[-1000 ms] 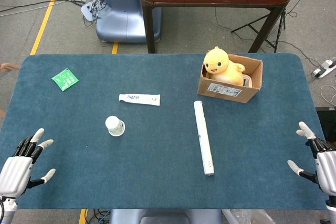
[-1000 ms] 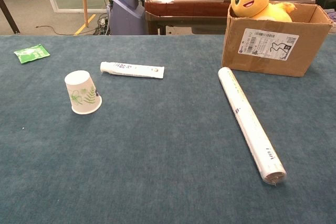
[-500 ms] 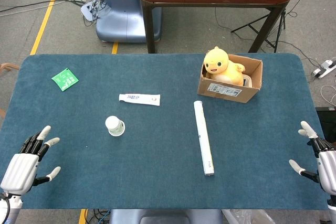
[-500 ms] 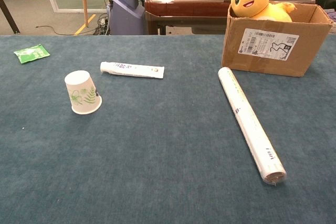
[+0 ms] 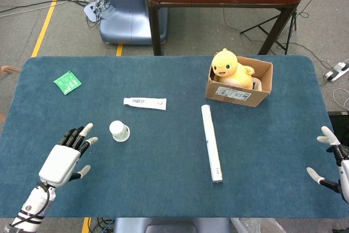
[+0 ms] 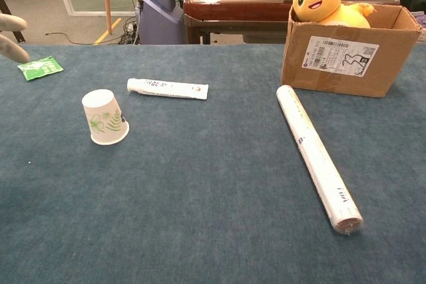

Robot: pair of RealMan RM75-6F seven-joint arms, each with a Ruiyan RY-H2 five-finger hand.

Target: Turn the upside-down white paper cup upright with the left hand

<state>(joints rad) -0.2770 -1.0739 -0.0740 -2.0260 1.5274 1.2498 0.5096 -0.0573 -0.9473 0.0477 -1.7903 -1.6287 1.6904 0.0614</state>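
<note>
The white paper cup [image 5: 119, 131] with a green leaf print stands upside down on the blue table, rim down; the chest view shows the cup [image 6: 105, 118] at left. My left hand [image 5: 66, 156] hovers open to the left of the cup, a short gap away, fingers spread and pointing toward it. Only its fingertips [image 6: 12, 39] show at the chest view's left edge. My right hand [image 5: 334, 163] stays open at the table's right edge, far from the cup.
A white tube [image 5: 144, 102] lies behind the cup. A long white roll [image 5: 211, 143] lies mid-table. A cardboard box [image 5: 239, 87] with a yellow plush duck [image 5: 228, 67] stands at back right. A green packet [image 5: 67, 82] lies at back left.
My left hand has moved forward and rightward over the table toward the cup, and its fingertips have entered the chest view. The right hand has barely moved. The cup has not moved.
</note>
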